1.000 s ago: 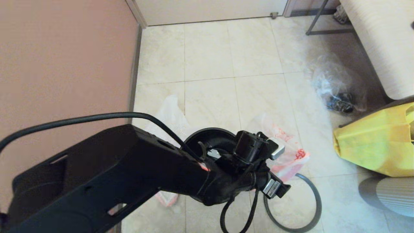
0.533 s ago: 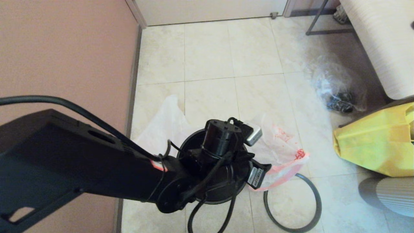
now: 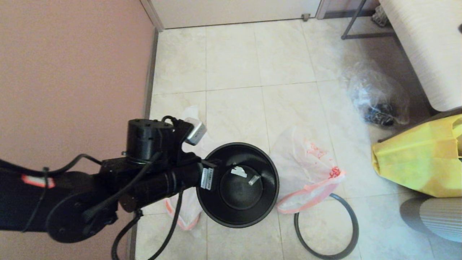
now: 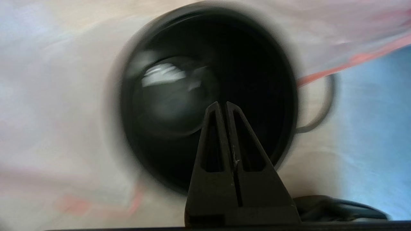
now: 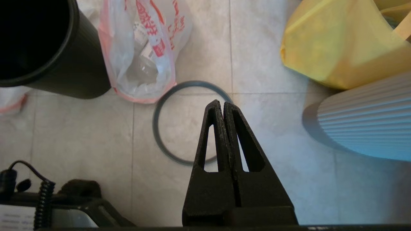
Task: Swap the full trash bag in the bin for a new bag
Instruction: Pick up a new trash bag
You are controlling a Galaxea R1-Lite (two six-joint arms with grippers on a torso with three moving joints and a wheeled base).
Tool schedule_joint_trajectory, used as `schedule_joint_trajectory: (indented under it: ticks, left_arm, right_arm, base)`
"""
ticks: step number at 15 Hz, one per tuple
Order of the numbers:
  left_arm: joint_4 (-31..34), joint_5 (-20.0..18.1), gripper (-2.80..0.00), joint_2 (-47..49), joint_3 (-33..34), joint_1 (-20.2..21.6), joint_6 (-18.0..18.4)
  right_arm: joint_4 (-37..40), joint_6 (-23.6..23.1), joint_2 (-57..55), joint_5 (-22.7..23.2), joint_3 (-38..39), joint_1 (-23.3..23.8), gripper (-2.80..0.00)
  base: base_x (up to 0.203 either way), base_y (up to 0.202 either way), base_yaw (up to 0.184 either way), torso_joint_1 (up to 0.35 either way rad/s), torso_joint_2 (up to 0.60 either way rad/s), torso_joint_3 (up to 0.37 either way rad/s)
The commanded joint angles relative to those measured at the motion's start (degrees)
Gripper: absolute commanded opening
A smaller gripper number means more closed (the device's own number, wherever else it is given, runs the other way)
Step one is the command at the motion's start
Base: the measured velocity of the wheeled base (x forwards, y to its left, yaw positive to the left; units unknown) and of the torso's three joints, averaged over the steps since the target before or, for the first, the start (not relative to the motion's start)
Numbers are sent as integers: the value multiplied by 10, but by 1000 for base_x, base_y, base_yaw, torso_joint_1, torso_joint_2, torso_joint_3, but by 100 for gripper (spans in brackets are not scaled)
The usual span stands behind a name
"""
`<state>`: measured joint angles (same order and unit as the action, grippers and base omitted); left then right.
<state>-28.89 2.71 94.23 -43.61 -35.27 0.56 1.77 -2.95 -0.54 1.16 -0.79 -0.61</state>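
Left wrist view: my left gripper (image 4: 223, 104) has jaws pressed together, empty, the bin (image 4: 205, 93) at twelve o'clock beyond them.

Red printing is showing on the plastic bag (image 5: 141, 54) lying beside the bin (image 5: 48, 48); its characters are too broken up by creases to read. The same red marks are appearing on the bag in the head view (image 3: 310, 169), also illegible. A white label (image 3: 205, 178) on the left arm's wrist is carrying print too small to make out.
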Motion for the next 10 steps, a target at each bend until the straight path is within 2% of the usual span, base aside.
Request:
schedule_joint_trajectory:
  ticks: [1, 2, 3, 7, 10]
  left_arm:
    - [-2, 21, -280, -77, 52, 33, 0]
    - [-3, 48, -280, -84, 66, 50, -1]
    - [-4, 57, -280, -86, 80, 64, -4]
    - [1, 64, -280, -96, 95, 82, -94]
    - [1, 67, -280, -94, 114, 120, -98]
  right_arm:
    - [1, -4, -17, 2, -22, 1, -280]
    - [4, -5, -46, 4, -46, 1, -280]
    - [5, -5, -94, 8, -75, 0, -280]
    - [5, -3, -365, 57, -211, -7, -280]
    - [-19, 12, -584, 78, -289, -49, -280]
  base:
    - [0, 0, 0, 0, 0, 0]
    - [0, 0, 0, 0, 0, 0]
    - [0, 0, 0, 0, 0, 0]
    - [0, 0, 0, 0, 0, 0]
    - [0, 0, 0, 0, 0, 0]
